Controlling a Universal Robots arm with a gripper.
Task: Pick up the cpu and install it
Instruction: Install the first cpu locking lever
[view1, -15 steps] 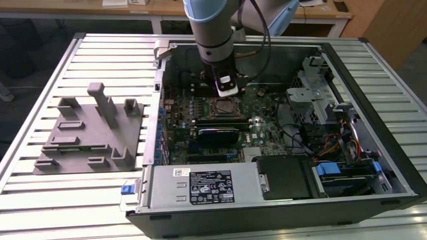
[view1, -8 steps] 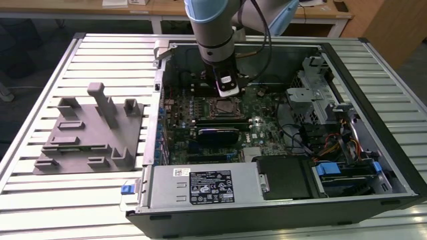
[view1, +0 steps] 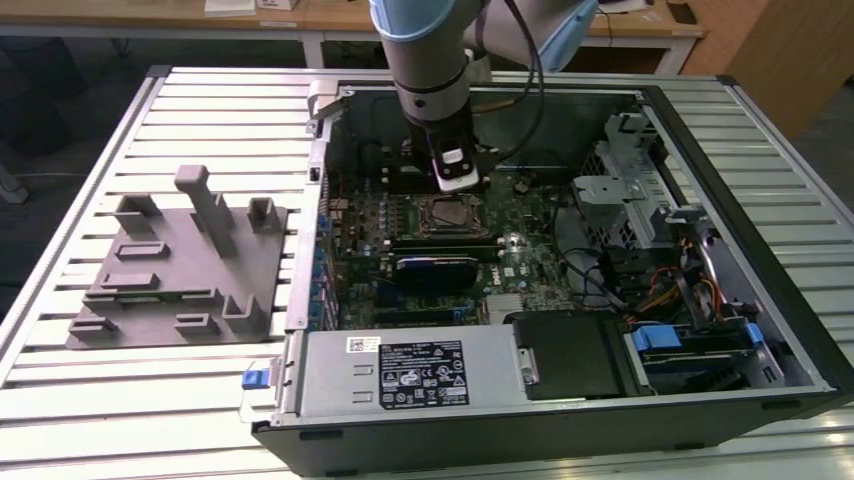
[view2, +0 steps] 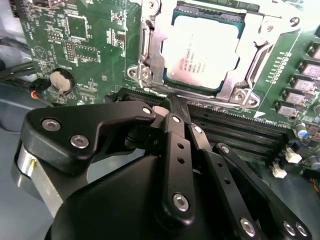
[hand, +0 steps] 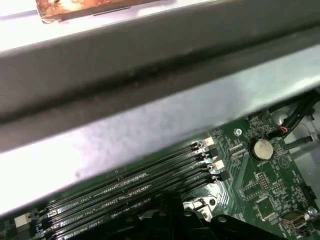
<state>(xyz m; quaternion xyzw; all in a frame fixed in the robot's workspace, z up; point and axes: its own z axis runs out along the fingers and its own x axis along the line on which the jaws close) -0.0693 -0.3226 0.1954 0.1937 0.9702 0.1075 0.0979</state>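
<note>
My claw (view2: 172, 102) hangs inside the open computer case (view1: 747, 290), just beside the socket (view1: 445, 213). The cpu (view2: 202, 52) already lies seated in that socket's metal frame, its pale top facing up. My claw's linkage looks drawn together and it carries nothing. I judge the placing step done; what remains would call for a clean lift away without brushing the memory slots (hand: 150, 180) beside the socket. The case rests on a slatted metal desk (view1: 80, 400), with a grey fixture (view1: 187, 265) beside it.
</note>
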